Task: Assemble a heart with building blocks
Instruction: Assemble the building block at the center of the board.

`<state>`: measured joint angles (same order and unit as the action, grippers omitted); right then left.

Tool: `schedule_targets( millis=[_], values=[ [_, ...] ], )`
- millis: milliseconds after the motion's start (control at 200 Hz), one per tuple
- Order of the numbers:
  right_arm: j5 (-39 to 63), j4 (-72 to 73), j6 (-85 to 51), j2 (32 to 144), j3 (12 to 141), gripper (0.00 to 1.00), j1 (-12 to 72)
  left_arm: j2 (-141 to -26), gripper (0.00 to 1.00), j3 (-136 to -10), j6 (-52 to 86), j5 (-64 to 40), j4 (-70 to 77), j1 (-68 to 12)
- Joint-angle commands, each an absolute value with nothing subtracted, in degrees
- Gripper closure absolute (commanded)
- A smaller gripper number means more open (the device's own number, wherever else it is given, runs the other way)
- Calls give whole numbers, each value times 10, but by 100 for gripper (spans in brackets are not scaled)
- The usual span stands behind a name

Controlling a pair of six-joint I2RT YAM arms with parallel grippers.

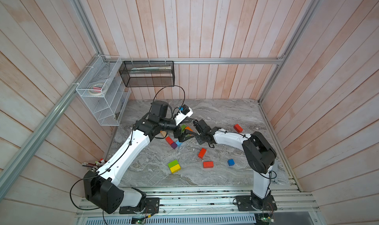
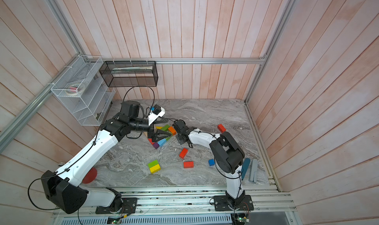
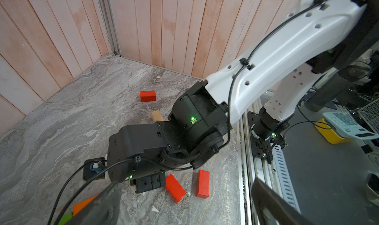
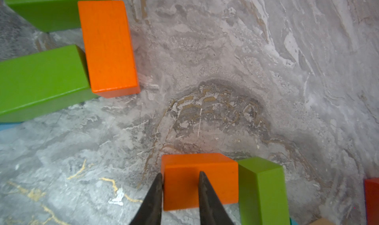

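Note:
A partial outline of building blocks lies mid-table: green (image 2: 165, 128), orange (image 2: 171, 130), light blue (image 2: 162, 142) and purple (image 2: 155, 145) pieces. My left gripper (image 3: 184, 181) hangs over this cluster, fingers spread wide with nothing between them. My right gripper (image 4: 180, 175) is low beside it, its jaws drawn close. Its tips rest against the near face of an upright orange block (image 4: 223, 185). That block is wider than the gap, and no grip shows. A green block (image 4: 264, 193) stands against the orange one. Loose red bricks (image 1: 202, 153) (image 1: 208, 164) (image 1: 238, 128), a blue cube (image 1: 231, 162) and a green-and-yellow pair (image 1: 174, 166) lie apart.
A white wire basket (image 1: 100, 90) and a black mesh basket (image 1: 147, 73) hang at the back left. A dark-blue bar (image 2: 245, 168) and a grey bar (image 2: 253, 170) lie by the right arm's base. A red disc (image 2: 90, 175) sits under the left arm.

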<state>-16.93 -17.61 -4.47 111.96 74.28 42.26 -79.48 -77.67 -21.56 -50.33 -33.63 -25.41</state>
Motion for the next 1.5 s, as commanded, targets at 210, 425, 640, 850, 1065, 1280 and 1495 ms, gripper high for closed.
schedule_targets(
  millis=[210,425,640,850,1065,1280,1495],
  values=[
    [-182,-196,-47,1105,724,71,412,-786,0,-769,-216,-510,-330,-256],
    [-180,-194,-31,1099,714,71,410,-785,0,-769,-216,-511,-330,-256],
    [-177,-189,-13,1087,702,71,408,-784,0,-768,-216,-511,-329,-256],
    [-164,-187,9,1080,694,71,407,-786,0,-768,-215,-512,-328,-256],
    [-147,-179,16,1060,692,70,407,-786,0,-768,-216,-513,-328,-256],
    [-69,-169,0,1008,684,64,386,-785,0,-767,-215,-513,-327,-256],
    [-9,-163,-8,939,640,60,294,-783,0,-768,-214,-517,-325,-256]
  ],
)
